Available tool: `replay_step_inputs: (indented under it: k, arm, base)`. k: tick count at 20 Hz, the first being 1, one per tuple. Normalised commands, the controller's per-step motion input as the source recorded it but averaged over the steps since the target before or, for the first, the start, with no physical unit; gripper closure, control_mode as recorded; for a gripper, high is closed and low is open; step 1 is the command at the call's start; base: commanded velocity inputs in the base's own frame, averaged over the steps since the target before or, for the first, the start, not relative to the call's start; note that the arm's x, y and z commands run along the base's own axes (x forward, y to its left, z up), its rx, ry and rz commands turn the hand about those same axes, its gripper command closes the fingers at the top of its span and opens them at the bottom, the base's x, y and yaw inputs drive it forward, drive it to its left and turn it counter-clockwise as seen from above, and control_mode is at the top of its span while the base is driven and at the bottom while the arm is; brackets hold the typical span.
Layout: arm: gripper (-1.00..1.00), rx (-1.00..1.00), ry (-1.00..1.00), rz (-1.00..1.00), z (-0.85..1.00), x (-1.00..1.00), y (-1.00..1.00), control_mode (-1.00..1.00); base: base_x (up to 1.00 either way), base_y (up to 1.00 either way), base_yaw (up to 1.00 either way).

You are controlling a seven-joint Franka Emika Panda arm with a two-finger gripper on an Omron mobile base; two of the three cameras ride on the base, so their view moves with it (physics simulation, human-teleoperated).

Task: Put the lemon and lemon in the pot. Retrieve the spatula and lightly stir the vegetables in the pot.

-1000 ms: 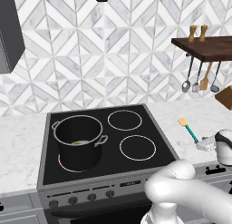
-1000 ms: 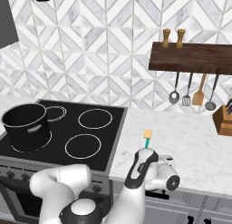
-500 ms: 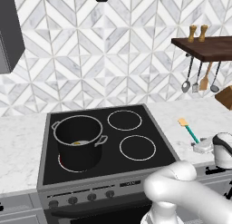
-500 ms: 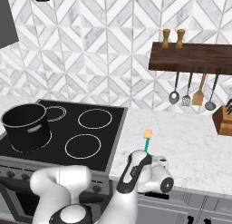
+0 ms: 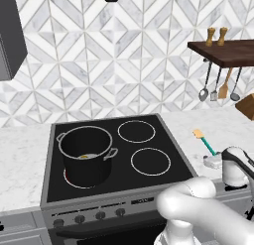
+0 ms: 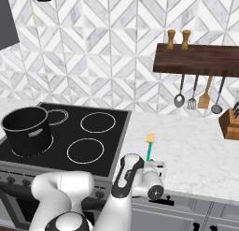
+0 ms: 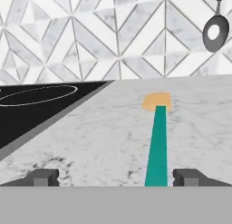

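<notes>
My pot (image 5: 87,157) looks matt black metal with a shiny rim; the worktop (image 6: 196,150) is smooth veined marble; the shelf (image 6: 200,60) is dark wood; the spatula (image 7: 157,141) handle is plain matt green.

Spatula (image 5: 204,142) flat on marble counter (image 5: 25,164)

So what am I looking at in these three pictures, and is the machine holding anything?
It is a rendered kitchen with a white robot arm on a driving base. Two pictures come from cameras on the base, behind the arm to its left and right; the third looks along its hand. On the stove stands a black pot with something yellow inside, probably lemon. Right of the stove, on the marble counter, lies the spatula, green handle toward the arm. The end effector sits low at the handle's near end, fingers apart either side of it, open and gripping nothing. Utensils hang under a wooden shelf.
</notes>
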Motion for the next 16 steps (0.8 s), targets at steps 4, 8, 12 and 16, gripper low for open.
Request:
replay_step_inputs:
  k: [4,8,12,16]
  arm:
    - [-1.00,-0.05,0.00,-0.20,-0.03,0.19,-0.02,-1.00]
    - [-1.00,-0.05,0.00,-0.12,-0.20,0.18,-0.17,-1.00]
    - [-1.00,-0.07,0.00,-0.05,-0.31,0.01,-0.35,-1.00]
    - [-1.00,-0.08,0.00,0.00,-0.49,0.00,-0.21,-1.00]
  base:
    - [0.00,0.00,0.00]
    - [0.00,0.00,0.00]
    - [0.00,0.00,0.00]
    - [0.00,0.00,0.00]
